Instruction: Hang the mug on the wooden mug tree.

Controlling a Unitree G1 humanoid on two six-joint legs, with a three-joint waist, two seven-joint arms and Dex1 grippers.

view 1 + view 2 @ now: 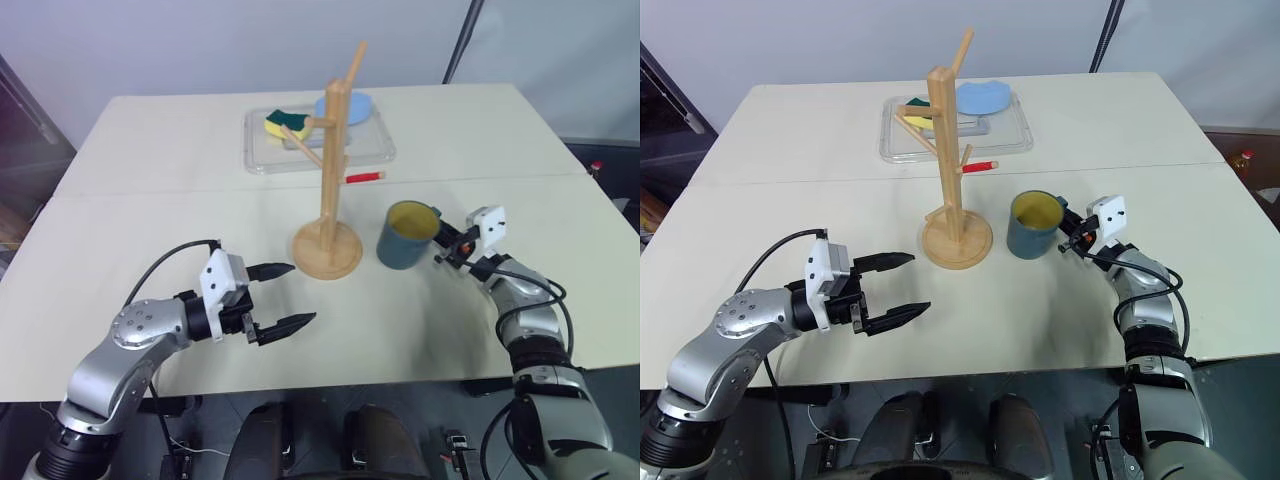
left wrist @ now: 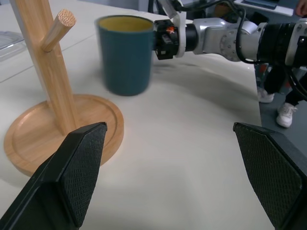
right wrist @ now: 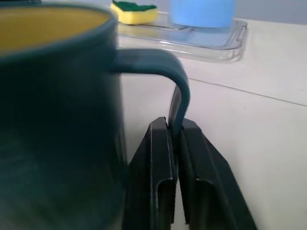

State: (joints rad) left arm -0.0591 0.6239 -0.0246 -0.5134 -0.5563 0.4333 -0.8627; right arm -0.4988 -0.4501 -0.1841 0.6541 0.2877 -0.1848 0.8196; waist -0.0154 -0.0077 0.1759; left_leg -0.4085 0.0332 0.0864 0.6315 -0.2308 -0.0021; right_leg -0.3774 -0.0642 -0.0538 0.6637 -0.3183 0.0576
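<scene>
At centre right of the head view, the mug [image 1: 408,236] stands upright on the table [image 1: 150,150], just right of the wooden mug tree [image 1: 330,190] and apart from its base. The right gripper [image 3: 175,139] has its 2 fingers pinched tight on the mug's loop handle [image 3: 177,91]. At lower left, the left gripper [image 1: 282,296] hovers with fingers spread wide, holding nothing.

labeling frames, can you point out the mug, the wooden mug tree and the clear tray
mug [image 1: 404,248], left eye view, on its outer wall.
wooden mug tree [image 1: 331,160], left eye view, on the upright post.
clear tray [image 1: 1010,137], right eye view, on its right rim.
</scene>
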